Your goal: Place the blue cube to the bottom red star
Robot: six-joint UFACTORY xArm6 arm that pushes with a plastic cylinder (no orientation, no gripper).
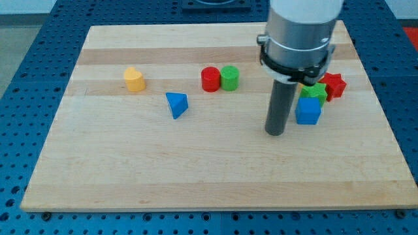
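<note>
The blue cube sits on the wooden board at the view's right. The red star lies just above and right of it, with a green star-shaped block between the two, touching the cube's top. My tip rests on the board just left of the blue cube, a small gap away. The arm's grey body hides part of the board above the rod.
A red cylinder and a green cylinder stand side by side at centre top. A blue triangular block lies left of centre. A yellow block sits at the upper left.
</note>
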